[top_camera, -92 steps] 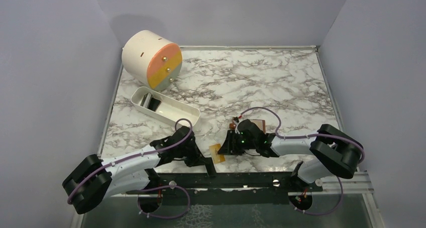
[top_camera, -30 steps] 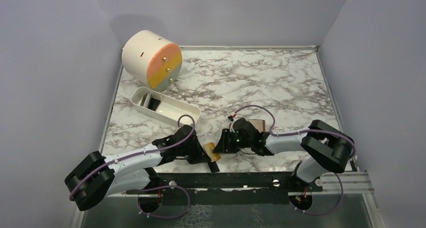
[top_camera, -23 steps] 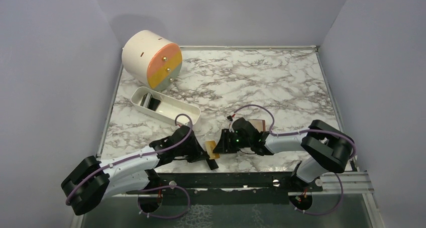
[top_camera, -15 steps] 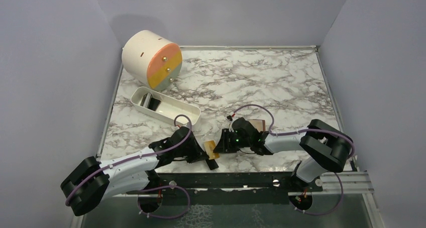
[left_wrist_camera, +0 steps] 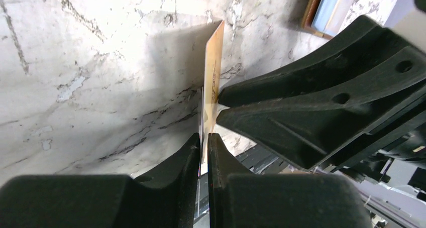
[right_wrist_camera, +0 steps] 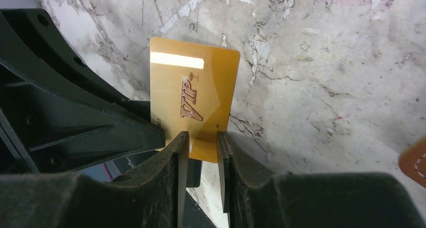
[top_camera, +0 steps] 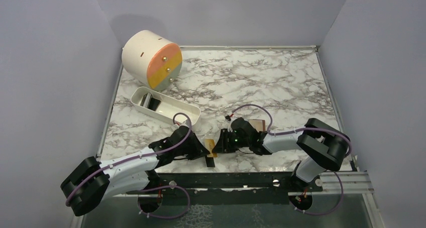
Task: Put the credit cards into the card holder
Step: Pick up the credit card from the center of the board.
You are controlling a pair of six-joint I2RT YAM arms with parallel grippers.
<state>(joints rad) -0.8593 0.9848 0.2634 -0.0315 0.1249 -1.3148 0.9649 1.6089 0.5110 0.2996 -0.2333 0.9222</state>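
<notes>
Card (right_wrist_camera: 193, 95) — glossy orange-yellow, with dark red "VIP" lettering. Wallet (left_wrist_camera: 326, 9) — brown outside, pale blue inside. Table (top_camera: 261, 82): white marble pattern with grey veins. Tray (top_camera: 176, 110): white. Drum (top_camera: 143, 54): cream, its face banded orange-pink, yellow and grey-green.

We look down from high behind the near edge over the whole worktop (top_camera: 261, 77); both wrist views sit close, facing each other across the orange-yellow card (right_wrist_camera: 193, 87).

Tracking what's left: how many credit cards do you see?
2 for sure: the gold card upright in the left pincer; a dark card in the white tray, where more may be stacked.
</notes>
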